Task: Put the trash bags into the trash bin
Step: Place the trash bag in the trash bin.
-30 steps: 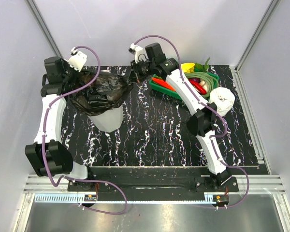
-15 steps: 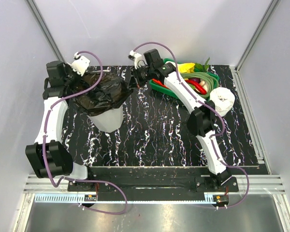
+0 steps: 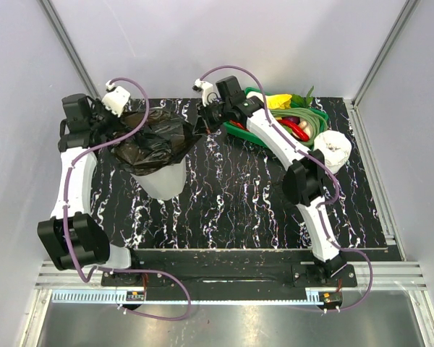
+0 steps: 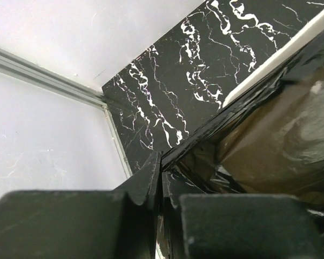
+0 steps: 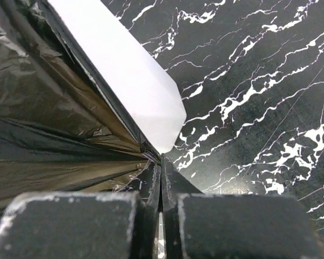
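A glossy black trash bag (image 3: pixel 153 141) is spread over the mouth of the translucent white trash bin (image 3: pixel 161 181) at the back left of the table. My left gripper (image 3: pixel 101 124) is shut on the bag's left edge, seen stretched taut in the left wrist view (image 4: pixel 243 102). My right gripper (image 3: pixel 200 123) is shut on the bag's right edge, next to the bin's white wall (image 5: pixel 135 86). The film (image 5: pixel 54 118) runs from the shut jaws to the left in the right wrist view.
A green tray (image 3: pixel 320 124) of vegetables stands at the back right. A white roll (image 3: pixel 333 150) lies in front of it. The grey enclosure walls and metal rails (image 4: pixel 48 73) stand close behind the left gripper. The table is black marble (image 3: pixel 246 195).
The left gripper has moved down a little with the bag's edge. The right gripper has moved down too. The bag sits slightly lower over the bin's rim.
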You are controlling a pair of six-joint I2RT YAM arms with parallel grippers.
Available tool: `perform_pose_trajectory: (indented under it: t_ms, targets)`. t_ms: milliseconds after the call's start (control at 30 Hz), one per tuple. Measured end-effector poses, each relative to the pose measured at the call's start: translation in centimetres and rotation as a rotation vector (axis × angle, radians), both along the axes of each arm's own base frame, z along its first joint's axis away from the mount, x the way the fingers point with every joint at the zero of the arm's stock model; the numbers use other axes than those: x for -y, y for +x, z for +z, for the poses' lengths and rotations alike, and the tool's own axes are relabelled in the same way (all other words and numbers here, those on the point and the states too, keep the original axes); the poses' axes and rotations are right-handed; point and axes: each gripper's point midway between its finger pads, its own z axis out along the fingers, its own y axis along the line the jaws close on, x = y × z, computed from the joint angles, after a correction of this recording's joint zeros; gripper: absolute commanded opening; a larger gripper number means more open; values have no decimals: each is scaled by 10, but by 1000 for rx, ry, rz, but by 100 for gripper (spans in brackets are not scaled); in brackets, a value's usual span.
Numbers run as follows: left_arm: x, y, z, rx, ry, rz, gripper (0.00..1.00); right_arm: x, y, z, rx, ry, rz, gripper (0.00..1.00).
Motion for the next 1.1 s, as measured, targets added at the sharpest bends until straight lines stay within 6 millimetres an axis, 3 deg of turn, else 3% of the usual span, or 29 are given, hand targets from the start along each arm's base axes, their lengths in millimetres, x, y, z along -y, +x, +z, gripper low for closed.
perform_pose_trajectory:
  t_ms: [433,600,767,900,1100]
  targets:
    - [-9,-8,-3,3,-111,-72,15,9,-8,-10,17,-51,6,0]
    - [-1,-9,0,11,-145,-118,23,16,-10,-11,25,-78,-8,0]
    - [10,-15,0,-9,-207,-168,44,25,-16,-10,25,-104,-12,0]
    - [24,-29,-14,-92,-282,-207,57,30,-21,-6,29,-115,-7,0]
    - [35,-40,-24,-156,-346,-228,57,38,-31,7,45,-124,0,0]
